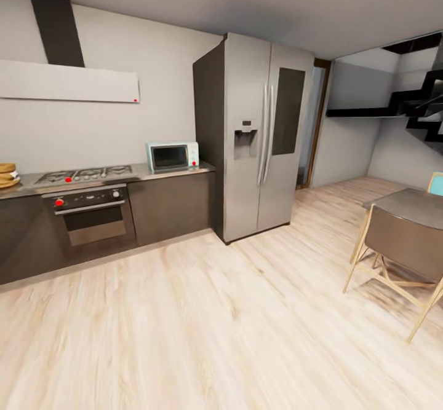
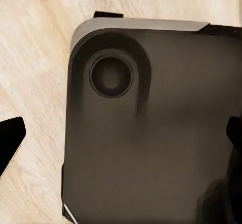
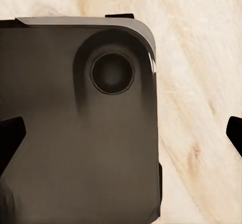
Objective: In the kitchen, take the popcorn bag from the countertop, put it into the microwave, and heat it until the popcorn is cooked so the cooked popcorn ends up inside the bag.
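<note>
The pale mint-blue microwave (image 1: 172,156) stands with its door closed at the right end of the grey countertop (image 1: 140,173), beside the fridge. A tan-brown ridged thing that looks like the popcorn bag (image 1: 7,175) sits on the countertop at the far left, cut off by the picture's edge. In the left wrist view my left gripper (image 2: 121,138) is open, its dark fingertips (image 2: 10,142) wide apart above my dark base and the wood floor. My right gripper (image 3: 121,136) is open in the same way, with nothing between its fingers (image 3: 10,137).
A gas hob (image 1: 83,175) and a dark built-in oven (image 1: 92,213) lie between bag and microwave. A tall steel fridge (image 1: 264,133) stands right of the counter. A table (image 1: 406,201) and chair (image 1: 403,247) are at the right. Wood floor (image 1: 203,324) stretches ahead.
</note>
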Available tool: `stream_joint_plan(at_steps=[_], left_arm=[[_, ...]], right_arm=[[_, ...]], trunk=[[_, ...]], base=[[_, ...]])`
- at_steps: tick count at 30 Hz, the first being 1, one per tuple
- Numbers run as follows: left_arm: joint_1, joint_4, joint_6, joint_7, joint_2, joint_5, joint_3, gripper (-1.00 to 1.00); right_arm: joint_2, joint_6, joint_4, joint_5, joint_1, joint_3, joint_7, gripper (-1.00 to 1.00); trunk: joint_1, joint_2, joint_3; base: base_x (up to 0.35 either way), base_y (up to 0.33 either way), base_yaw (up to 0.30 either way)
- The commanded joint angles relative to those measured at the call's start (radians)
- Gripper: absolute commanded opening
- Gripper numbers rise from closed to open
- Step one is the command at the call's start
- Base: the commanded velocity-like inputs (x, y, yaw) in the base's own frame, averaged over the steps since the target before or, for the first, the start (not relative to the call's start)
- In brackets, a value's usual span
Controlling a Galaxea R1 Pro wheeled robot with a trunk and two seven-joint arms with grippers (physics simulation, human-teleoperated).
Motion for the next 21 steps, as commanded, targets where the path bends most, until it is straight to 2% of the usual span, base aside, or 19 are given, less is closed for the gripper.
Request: stream_joint_plan(at_steps=[1, 21], left_arm=[[0.000, 0.000, -0.002, 0.000, 0.000, 0.010, -0.001, 1.00], [0.000, 0.000, -0.002, 0.000, 0.000, 0.010, 0.000, 1.00]], right_arm=[[0.001, -0.004, 0.001, -0.001, 0.000, -0.005, -0.001, 1.00], [0.001, -0.005, 0.001, -0.001, 0.000, -0.005, -0.001, 1.00]], trunk=[[0.001, 0.000, -0.001], [0.001, 0.000, -0.001]], base=[[0.325, 0.000, 0.000], [0.325, 0.000, 0.000]])
